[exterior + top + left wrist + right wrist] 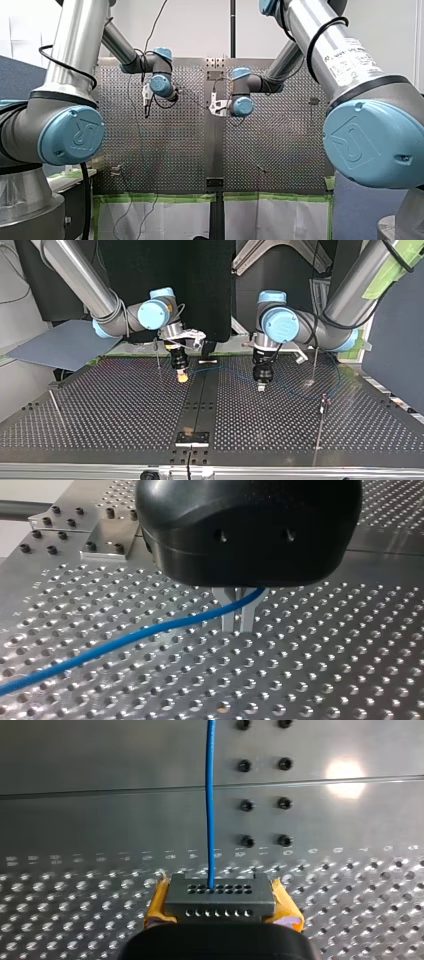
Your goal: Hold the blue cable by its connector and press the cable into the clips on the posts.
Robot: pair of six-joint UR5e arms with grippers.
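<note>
In the right wrist view my right gripper [220,906] is shut with its yellow pads [156,907] on a grey connector [220,896]. The blue cable [211,805] leaves the connector straight ahead over the plate. My left gripper [238,626] has its metal fingers [227,614] shut on the blue cable [150,632], which trails off to one side just above the perforated table. In the top view my right gripper [183,376] hangs left of the middle strip and my left gripper [261,384] right of it, with the cable [220,369] faint between them.
Thin posts stand on the perforated table [125,410]: one behind my right gripper [158,356], one beyond my left gripper [315,365], one nearer the camera with a small clip on top [324,402]. A dark strip [200,400] runs down the table's middle.
</note>
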